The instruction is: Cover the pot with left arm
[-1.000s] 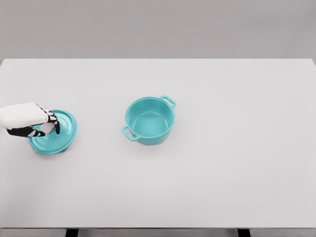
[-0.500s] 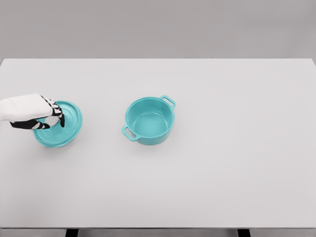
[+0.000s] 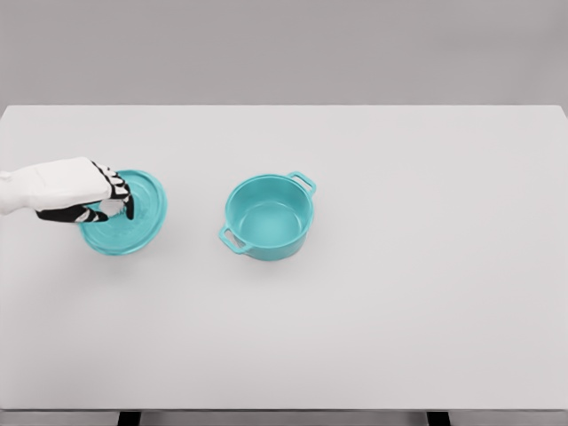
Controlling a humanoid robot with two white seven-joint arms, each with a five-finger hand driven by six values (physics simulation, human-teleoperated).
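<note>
A teal pot [image 3: 269, 217] with two side handles stands open and upright near the middle of the white table [image 3: 399, 266]. Its matching round teal lid [image 3: 133, 217] is at the left, held off the table and slightly tilted. My left hand [image 3: 111, 202] comes in from the left edge and its fingers are curled around the lid's knob, which shows between them. The lid is well to the left of the pot, with a clear gap between them. The right arm does not show.
Beyond the table's far edge there is only a plain grey wall.
My left hand has carried the lid up and to the right, toward the pot. The pot has stayed where it was.
</note>
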